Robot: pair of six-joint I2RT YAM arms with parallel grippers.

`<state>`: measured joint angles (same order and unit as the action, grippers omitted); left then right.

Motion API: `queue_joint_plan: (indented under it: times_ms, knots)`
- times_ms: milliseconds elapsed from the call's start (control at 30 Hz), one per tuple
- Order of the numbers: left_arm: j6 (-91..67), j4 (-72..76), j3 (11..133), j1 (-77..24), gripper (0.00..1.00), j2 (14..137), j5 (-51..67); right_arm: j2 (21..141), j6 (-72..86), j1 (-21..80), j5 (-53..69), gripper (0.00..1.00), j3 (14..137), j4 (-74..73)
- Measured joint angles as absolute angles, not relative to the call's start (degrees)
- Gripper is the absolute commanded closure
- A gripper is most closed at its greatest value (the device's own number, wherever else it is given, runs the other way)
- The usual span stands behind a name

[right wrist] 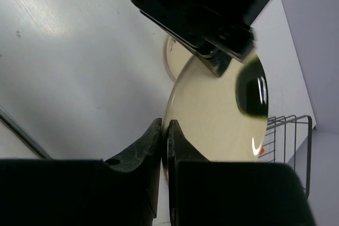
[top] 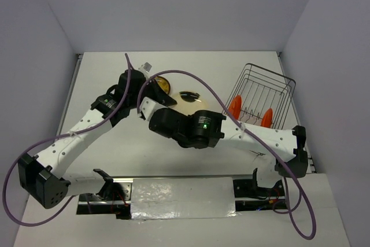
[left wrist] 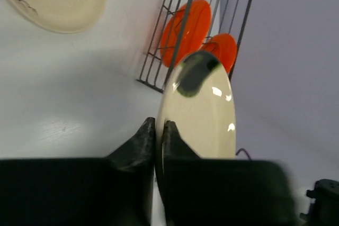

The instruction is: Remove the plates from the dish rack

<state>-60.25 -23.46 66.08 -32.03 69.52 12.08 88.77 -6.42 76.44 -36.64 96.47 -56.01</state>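
Observation:
A cream plate (top: 188, 100) with a dark rim patch is held over the table's middle by both grippers. My left gripper (left wrist: 159, 125) is shut on its rim, and the plate (left wrist: 201, 109) stands edge-on above the fingers. My right gripper (right wrist: 164, 125) is shut on the rim of the same plate (right wrist: 217, 120). The left gripper (right wrist: 217, 63) shows at the plate's upper edge in the right wrist view. The dish rack (top: 272, 74) stands at the right and holds two orange plates (top: 236, 107) (top: 267, 117), which also show in the left wrist view (left wrist: 185, 27).
A yellow-brown patterned plate (top: 163, 84) lies flat on the table behind the held plate; it also shows in the left wrist view (left wrist: 53, 1). Purple cables loop over both arms. Grey walls close in the table on three sides.

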Motion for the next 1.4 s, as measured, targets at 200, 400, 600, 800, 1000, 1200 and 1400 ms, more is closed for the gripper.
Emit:
queue_joint_plan:
  times_ms: [200, 400, 600, 800, 1000, 1200, 1400]
  knots:
    - [-58.76, -22.65, 66.24, -32.38, 0.96, 72.90, 7.86, 85.56, -4.69, 76.71, -39.90, 0.02, 90.19, -51.44]
    - [-54.24, -19.20, 67.75, -32.21, 0.93, 80.60, -1.26, 61.54, 2.09, 66.74, -33.19, 0.00, 70.94, -40.84]
    - [-50.24, -13.76, 76.14, -31.38, 0.90, 97.49, -3.73, 42.33, 12.12, 51.29, -32.08, 0.00, 67.26, -35.79]
    - [-48.86, -12.69, 83.26, -29.78, 0.69, 109.38, -4.40, 44.73, 16.75, 48.21, -32.51, 0.00, 66.22, -38.15]
    - [-48.18, -11.46, 82.76, -28.36, 0.13, 111.55, -3.68, 52.66, 21.67, 40.95, -30.59, 0.00, 64.01, -41.43]
    - [-48.25, -12.80, 81.82, -28.42, 0.01, 109.06, -3.20, 59.64, 26.92, 33.17, -28.60, 0.02, 62.81, -42.09]
    - [-46.70, -19.00, 76.84, -28.97, 0.01, 90.76, -4.03, 65.80, 28.91, 24.45, -24.05, 0.23, 59.02, -38.63]
